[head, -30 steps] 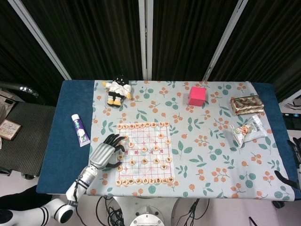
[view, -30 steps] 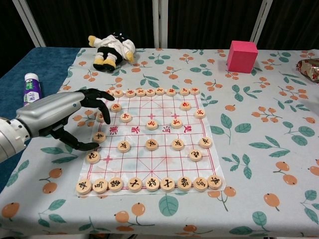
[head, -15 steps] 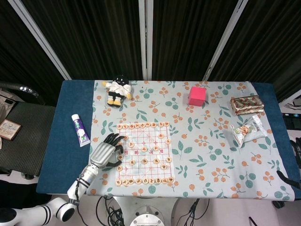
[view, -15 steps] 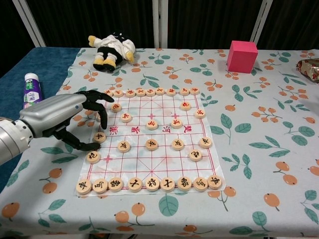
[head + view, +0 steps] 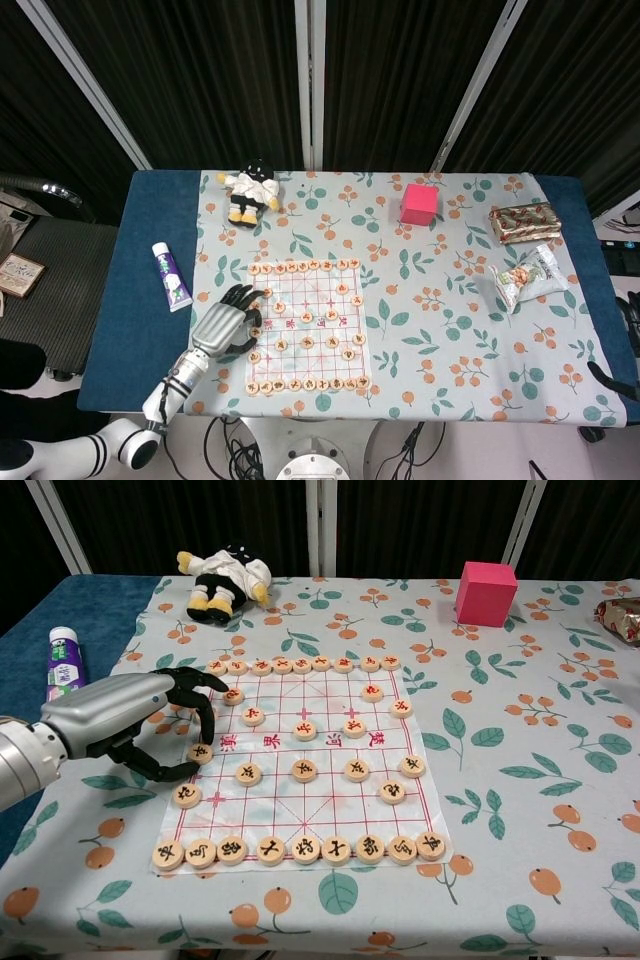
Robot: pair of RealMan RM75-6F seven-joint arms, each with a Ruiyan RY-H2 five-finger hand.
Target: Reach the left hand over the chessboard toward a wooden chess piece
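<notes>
A paper chessboard point(image 5: 318, 798) point(image 5: 322, 331) with a red grid lies on the flowered cloth, with round wooden pieces along its near and far rows and scattered in the middle. My left hand point(image 5: 146, 718) point(image 5: 224, 324) hovers over the board's left edge. Its fingers point(image 5: 206, 720) arch down over one wooden piece point(image 5: 200, 752), and the thumb lies just on the near side of it; no grip on the piece shows. Only a dark tip of my right hand point(image 5: 611, 383) shows at the table's right edge.
A plush toy point(image 5: 225, 578) lies behind the board. A pink cube point(image 5: 486, 592) stands at the back right. A tube point(image 5: 64, 660) lies on the blue cloth to the left. A shiny packet point(image 5: 524, 222) and a white snack bag point(image 5: 528, 277) sit far right.
My left hand has edged right over the board's left edge. Its fingers have curled lower around the wooden piece there.
</notes>
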